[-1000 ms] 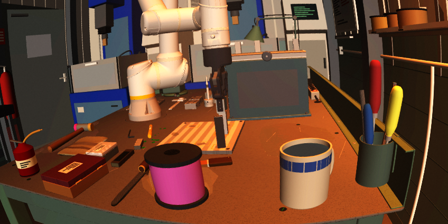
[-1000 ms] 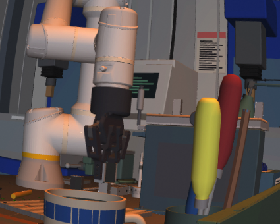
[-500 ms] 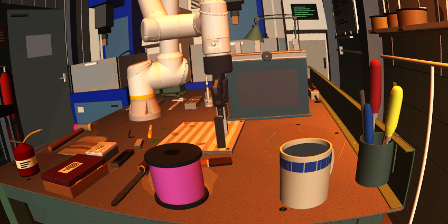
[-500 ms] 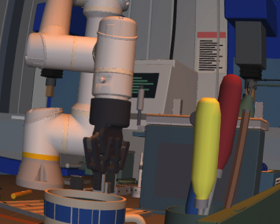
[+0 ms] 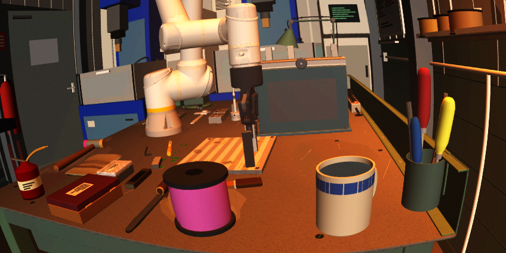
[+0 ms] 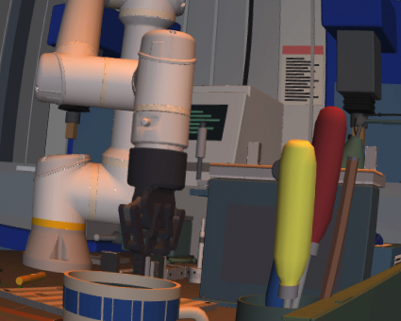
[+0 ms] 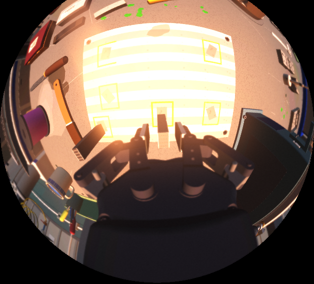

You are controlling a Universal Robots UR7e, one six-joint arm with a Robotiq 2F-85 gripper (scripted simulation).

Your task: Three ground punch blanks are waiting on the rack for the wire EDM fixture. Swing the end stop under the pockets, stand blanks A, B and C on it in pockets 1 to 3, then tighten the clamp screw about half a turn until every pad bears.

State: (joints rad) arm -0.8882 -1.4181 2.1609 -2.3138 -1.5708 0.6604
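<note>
On the striped rack plate (image 5: 227,153) at the middle of the bench a dark punch blank (image 5: 249,149) (image 7: 163,130) stands upright in a yellow-outlined slot near the plate's right edge. My gripper (image 5: 247,127) (image 7: 162,130) is straight above it, lowered around its top, and it is open with nothing in it. A second blank (image 7: 88,143) stands at the plate's near corner. The EDM fixture (image 5: 218,115) sits further back beside the plate, large and in plain view.
A blue-banded mug (image 5: 344,193) and a pink wire spool (image 5: 199,199) stand at the front of the bench. The fixture's grey box (image 5: 303,96) rises just right of the plate. A tool cup (image 5: 422,179) sits at the right edge. A file (image 5: 145,211) and boxes lie to the left.
</note>
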